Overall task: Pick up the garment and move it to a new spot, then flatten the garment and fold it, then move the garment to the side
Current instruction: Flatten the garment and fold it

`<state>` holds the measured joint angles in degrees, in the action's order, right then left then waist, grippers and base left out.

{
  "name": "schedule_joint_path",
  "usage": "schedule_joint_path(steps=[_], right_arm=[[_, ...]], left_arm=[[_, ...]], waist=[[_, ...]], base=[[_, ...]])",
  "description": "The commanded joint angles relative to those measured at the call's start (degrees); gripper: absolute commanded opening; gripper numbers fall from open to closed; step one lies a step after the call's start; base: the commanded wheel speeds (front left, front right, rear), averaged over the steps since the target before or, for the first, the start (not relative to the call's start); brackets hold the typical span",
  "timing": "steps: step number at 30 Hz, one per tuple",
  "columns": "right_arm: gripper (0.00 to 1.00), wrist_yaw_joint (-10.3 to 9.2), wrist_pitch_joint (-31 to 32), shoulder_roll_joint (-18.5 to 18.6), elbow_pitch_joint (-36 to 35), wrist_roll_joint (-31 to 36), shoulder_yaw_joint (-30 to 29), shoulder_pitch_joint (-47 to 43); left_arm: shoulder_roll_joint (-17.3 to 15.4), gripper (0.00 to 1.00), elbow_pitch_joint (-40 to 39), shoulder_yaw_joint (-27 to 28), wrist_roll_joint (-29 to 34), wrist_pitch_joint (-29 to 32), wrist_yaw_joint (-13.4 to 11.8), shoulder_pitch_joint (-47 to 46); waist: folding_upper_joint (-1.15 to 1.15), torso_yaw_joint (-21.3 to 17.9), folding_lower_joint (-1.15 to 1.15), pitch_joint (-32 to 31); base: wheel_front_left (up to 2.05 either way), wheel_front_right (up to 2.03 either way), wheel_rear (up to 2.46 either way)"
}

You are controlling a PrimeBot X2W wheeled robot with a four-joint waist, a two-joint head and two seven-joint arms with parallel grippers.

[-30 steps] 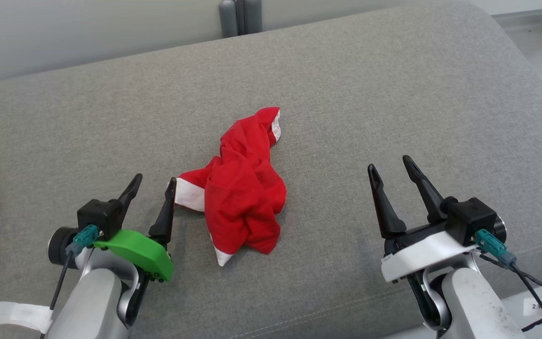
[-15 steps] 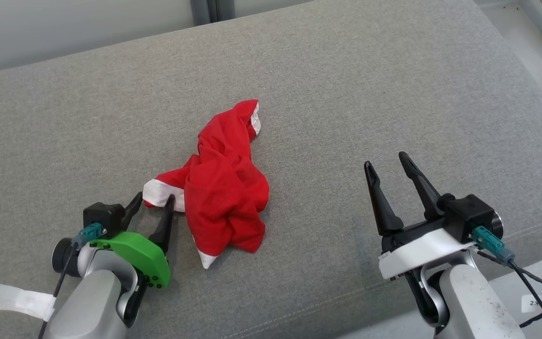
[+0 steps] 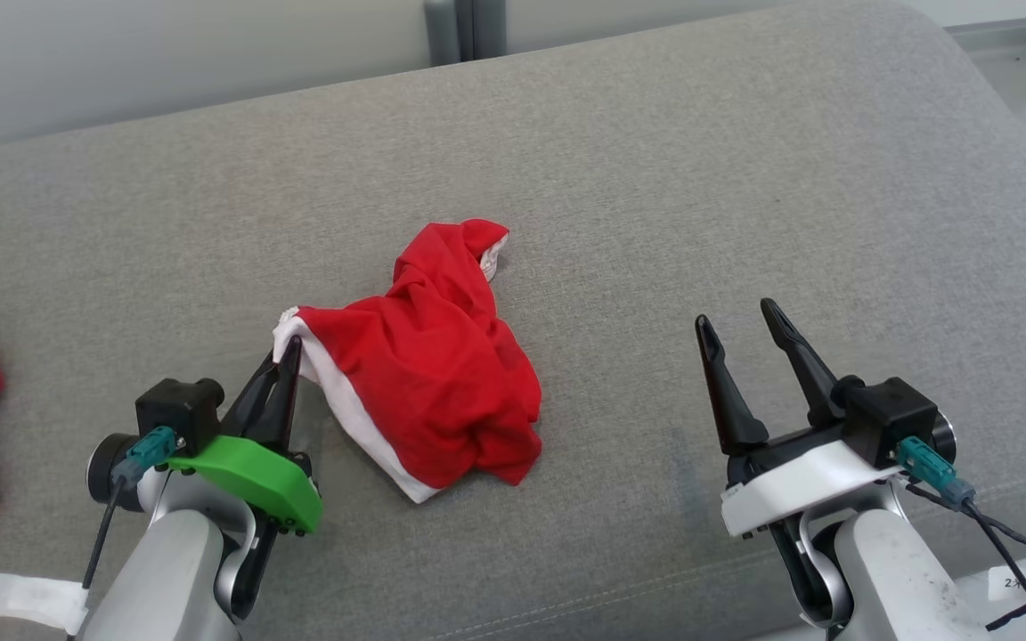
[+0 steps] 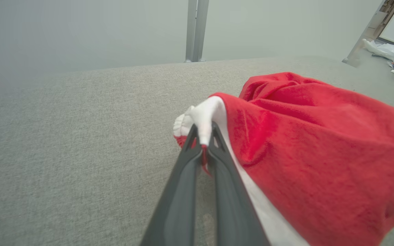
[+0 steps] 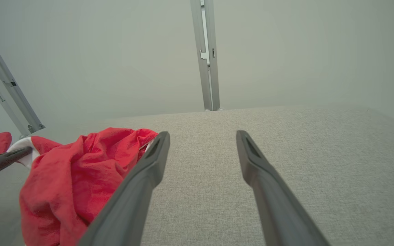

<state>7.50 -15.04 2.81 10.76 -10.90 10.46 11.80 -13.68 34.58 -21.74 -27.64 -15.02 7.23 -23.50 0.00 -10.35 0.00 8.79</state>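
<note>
left gripper: clamped onto white hem of garment | right gripper: gaped wide, empty, well apart from garment, above grey cushion

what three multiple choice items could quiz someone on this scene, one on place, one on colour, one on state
1. Where does the left gripper grip the red garment?
A. its red middle
B. its white-trimmed edge
C. nowhere on it

2. What colour is the cushion under the garment?
A. grey
B. blue
C. brown

3. How does the right gripper stand?
A. shut on the garment
B. shut on nothing
C. open, holding nothing

Answers:
1. B: the left wrist view shows white trim pinched between the closed fingers.
2. A: grey fabric lies all around the garment.
3. C: its fingers are spread apart over bare cushion, clear of the garment.
</note>
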Motion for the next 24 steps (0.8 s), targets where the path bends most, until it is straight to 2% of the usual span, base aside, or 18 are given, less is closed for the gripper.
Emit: schedule_joint_path(steps=[1,8,13,24], right_arm=[[1.00,-0.01,-0.23,0.15,0.14,-0.28,-0.13,-0.91],[1.00,-0.01,-0.27,0.16,0.68,-0.82,0.37,-1.25],[1.00,-0.02,-0.28,0.17,0.90,-0.93,0.48,-1.31],[1.00,-0.02,-0.30,0.17,1.27,-0.96,0.24,-0.98]], left_arm=[[0.20,0.00,-2.44,1.20,1.37,-0.10,-0.27,1.75],[0.16,0.00,-8.83,3.16,4.72,-0.10,-1.26,6.14],[-0.02,0.00,-10.85,3.89,5.09,-0.10,-2.11,9.05],[1.92,0.00,-9.26,3.58,4.22,-0.10,-2.36,16.06]], waist=[[0.00,2.56,0.00,-1.16],[0.00,6.53,0.00,-2.47],[0.00,7.96,0.00,-2.69],[0.00,9.21,0.00,-2.07]], base=[[0.00,0.00,0.00],[0.00,0.00,0.00],[0.00,0.00,0.00],[0.00,0.00,0.00]])
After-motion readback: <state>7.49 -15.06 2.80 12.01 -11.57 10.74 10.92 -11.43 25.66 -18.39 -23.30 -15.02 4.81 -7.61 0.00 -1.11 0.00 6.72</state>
